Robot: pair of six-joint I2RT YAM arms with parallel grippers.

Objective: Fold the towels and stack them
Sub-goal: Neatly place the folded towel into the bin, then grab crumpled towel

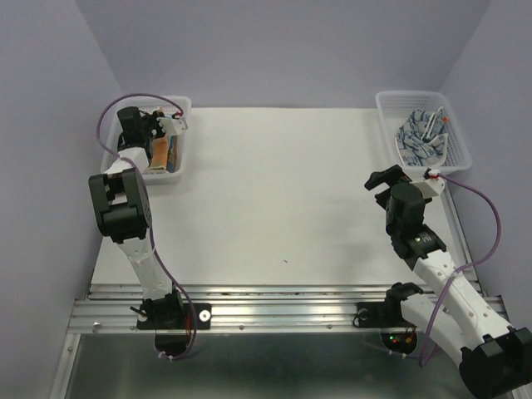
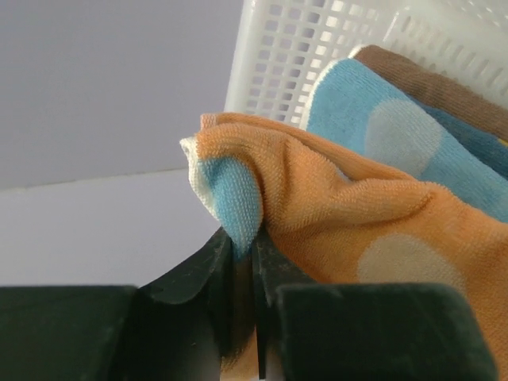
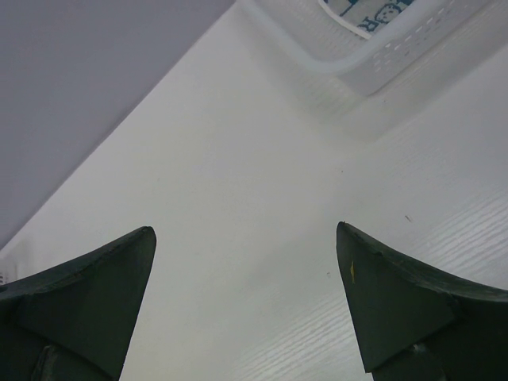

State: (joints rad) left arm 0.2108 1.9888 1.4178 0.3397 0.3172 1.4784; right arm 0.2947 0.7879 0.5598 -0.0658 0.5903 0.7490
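My left gripper (image 2: pixel 243 242) is shut on a fold of the orange towel with pale dots (image 2: pixel 341 206), pinching its blue-backed edge. Behind it in the left wrist view lie a blue polka-dot towel (image 2: pixel 381 119) and a brown towel (image 2: pixel 444 83) inside the left white mesh basket (image 2: pixel 294 48). In the top view the left gripper (image 1: pixel 154 133) reaches into that basket (image 1: pixel 179 170), where the orange towel (image 1: pixel 158 154) shows. A blue-white patterned towel (image 1: pixel 420 133) lies in the right basket (image 1: pixel 461 154). My right gripper (image 3: pixel 246 238) is open and empty above the table; it also shows in the top view (image 1: pixel 384 179).
The white table (image 1: pixel 274 191) spans between the two baskets. Lavender walls close in the left, back and right sides. The right basket's corner (image 3: pixel 373 48) shows ahead of my right gripper. A metal rail (image 1: pixel 274 303) runs along the near edge.
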